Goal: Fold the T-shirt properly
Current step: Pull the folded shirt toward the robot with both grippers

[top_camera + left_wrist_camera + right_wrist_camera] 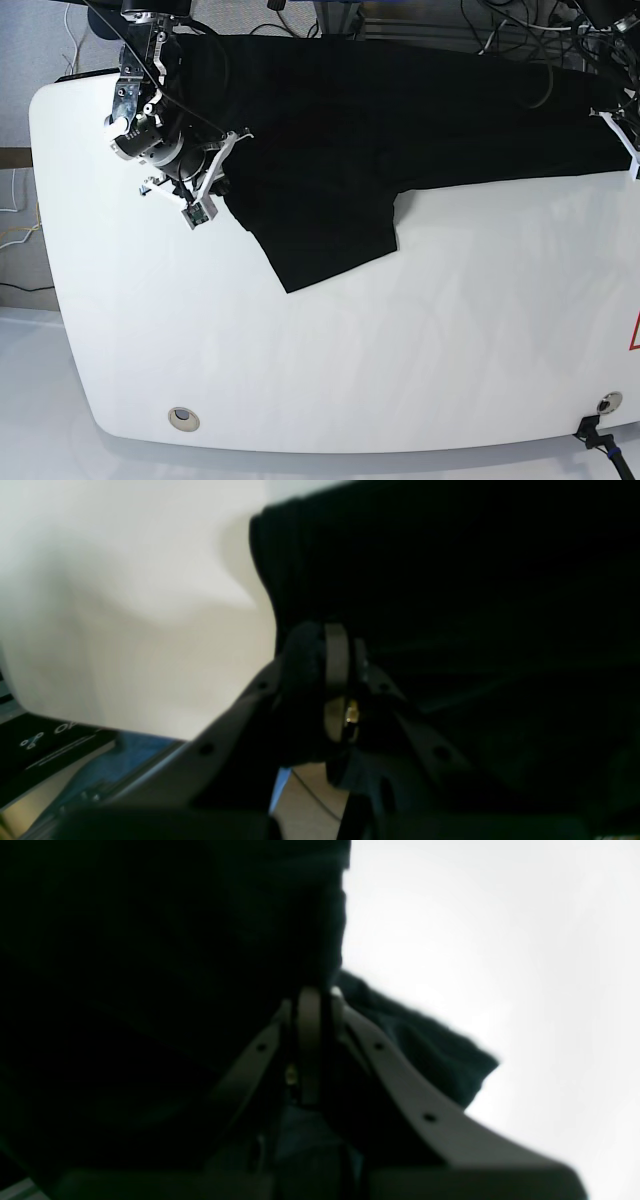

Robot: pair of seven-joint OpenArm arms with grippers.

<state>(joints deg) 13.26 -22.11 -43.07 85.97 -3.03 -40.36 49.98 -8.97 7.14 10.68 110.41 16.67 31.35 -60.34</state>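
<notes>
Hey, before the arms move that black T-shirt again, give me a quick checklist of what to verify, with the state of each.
1. Left hand shut on the T-shirt: ok, fabric pinched between its fingers.
2. Right hand shut on the shirt: ok, cloth bunched at its tips.
3. Shirt lying flat: not ok, one sleeve hangs forward at an angle.
4. Shirt fully on the table: not ok, the hands hold it up.
5. Print side up: cannot tell, only black shows.

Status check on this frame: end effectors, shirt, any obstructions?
Left end effector shut on T-shirt edge. Right end effector shut on the opposite edge. T-shirt held up between the two above the table, one sleeve pointing forward. Nothing in the way.
</notes>
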